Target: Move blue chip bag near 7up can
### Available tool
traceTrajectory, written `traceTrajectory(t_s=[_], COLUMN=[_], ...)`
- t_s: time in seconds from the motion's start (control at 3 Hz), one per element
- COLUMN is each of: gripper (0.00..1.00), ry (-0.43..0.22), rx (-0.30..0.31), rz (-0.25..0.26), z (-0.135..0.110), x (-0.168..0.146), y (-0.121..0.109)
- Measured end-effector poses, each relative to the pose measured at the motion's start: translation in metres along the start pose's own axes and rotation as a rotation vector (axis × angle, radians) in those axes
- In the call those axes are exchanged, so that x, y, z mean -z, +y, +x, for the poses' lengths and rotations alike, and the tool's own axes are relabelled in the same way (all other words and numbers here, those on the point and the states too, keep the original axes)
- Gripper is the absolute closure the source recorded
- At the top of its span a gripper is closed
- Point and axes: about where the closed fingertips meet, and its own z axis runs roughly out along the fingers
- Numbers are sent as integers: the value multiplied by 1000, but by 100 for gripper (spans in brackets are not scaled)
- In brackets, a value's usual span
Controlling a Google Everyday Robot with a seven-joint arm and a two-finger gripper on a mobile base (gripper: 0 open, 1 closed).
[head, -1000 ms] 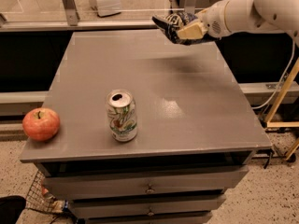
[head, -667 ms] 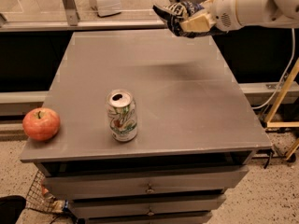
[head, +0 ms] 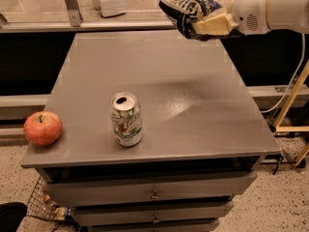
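Observation:
The blue chip bag (head: 187, 13), dark blue foil with white marks, hangs in the air above the table's far right part, held by my gripper (head: 207, 23). The gripper's cream fingers are shut on the bag, and the white arm reaches in from the right edge. The 7up can (head: 126, 119) stands upright near the front of the grey table (head: 193, 115), left of centre, well below and left of the bag.
A red apple (head: 43, 128) sits at the table's front left corner. Drawers (head: 154, 195) run under the tabletop. A white device (head: 108, 0) stands behind the table on the floor. A wooden frame (head: 292, 100) and a cable stand at the right.
The gripper with the bag has risen slightly and moved a little right above the table's far edge. The can and apple have not moved.

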Motion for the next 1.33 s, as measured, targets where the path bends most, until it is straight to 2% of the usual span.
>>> traceTrajectory(t_s=[0.33,1.0,1.33], gripper=[100,100,100], ry=[10,67,97], rx=[-5,-76,-102], rz=[5,63,80], z=[6,58,76], x=[28,70,79], y=[37,110,133])
